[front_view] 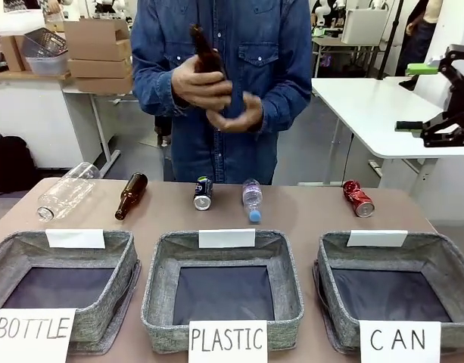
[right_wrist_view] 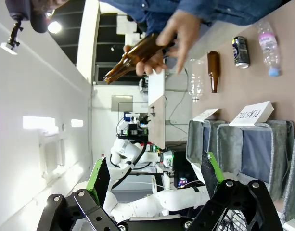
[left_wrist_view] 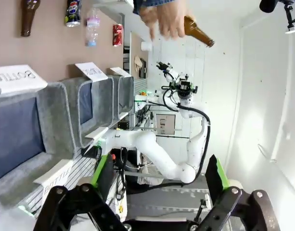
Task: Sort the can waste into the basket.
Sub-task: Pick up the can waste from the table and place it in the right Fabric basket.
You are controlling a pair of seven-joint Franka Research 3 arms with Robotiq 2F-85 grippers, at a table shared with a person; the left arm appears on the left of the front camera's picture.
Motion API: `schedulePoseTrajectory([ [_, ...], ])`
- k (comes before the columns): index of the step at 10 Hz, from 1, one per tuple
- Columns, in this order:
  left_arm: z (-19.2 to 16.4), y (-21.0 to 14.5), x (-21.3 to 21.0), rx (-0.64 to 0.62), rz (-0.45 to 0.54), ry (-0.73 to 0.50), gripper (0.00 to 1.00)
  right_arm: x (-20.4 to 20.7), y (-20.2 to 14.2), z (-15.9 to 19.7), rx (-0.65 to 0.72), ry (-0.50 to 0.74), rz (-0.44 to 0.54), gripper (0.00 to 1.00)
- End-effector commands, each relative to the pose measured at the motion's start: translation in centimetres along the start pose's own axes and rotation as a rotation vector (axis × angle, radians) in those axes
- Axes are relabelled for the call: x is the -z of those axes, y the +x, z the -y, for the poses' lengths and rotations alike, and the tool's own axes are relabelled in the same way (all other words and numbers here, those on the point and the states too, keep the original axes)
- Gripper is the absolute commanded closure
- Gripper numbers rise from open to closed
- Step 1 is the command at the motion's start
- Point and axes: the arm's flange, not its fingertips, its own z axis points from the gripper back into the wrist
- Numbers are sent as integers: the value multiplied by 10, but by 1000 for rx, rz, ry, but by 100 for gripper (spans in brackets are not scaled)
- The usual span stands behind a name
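From the front, five things lie in a row on the brown table [front_view: 307, 215]: a large clear plastic bottle [front_view: 65, 193], a brown glass bottle [front_view: 131, 195], the dark blue-black can [front_view: 203, 193], a small clear water bottle [front_view: 251, 200] and, well apart to the right, the red can [front_view: 358, 198] just beyond the CAN basket [front_view: 443, 253]. Both cans are on their sides, outside any basket.

That makes two cans, two plastic bottles and two brown bottles, counting the second brown bottle [front_view: 205, 47] held at chest height by a person in a denim shirt [front_view: 277, 45]. There are three grey baskets: BOTTLE [front_view: 4, 249], PLASTIC [front_view: 160, 253] and CAN.

The front view catches the right gripper [front_view: 412, 97] raised at the far right, jaws apart and holding nothing. The left wrist view shows the left gripper [left_wrist_view: 158, 178] spread wide with nothing between its pads, plus the red can [left_wrist_view: 118, 34]. The right wrist view shows its own gripper [right_wrist_view: 154, 180] spread the same way, and the dark can [right_wrist_view: 240, 52].

Behind are cardboard boxes [front_view: 99, 45], a black backpack [front_view: 8, 162] and a white table [front_view: 368, 106]
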Motion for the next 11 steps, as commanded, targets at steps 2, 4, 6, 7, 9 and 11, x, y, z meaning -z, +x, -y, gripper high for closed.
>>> schedulePoseTrajectory([
  [2, -17, -6, -13, 24, -61, -35, 0, 4, 4, -1, -29, 26, 3, 0],
  [4, -19, 0, -11, 8, -63, -39, 0, 4, 4, -1, -29, 26, 3, 0],
  [6, -18, 7, -15, 13, -90, -41, 0, 4, 4, -1, -29, 26, 3, 0],
  [7, -18, 9, -17, 14, -94, -43, 0, 4, 4, -1, -29, 26, 3, 0],
  [9, -19, 11, -23, 17, -103, -48, 0, 4, 4, -1, -29, 26, 3, 0],
  [11, -18, 11, -24, 16, -109, -41, 0, 4, 4, -1, -29, 26, 3, 0],
])
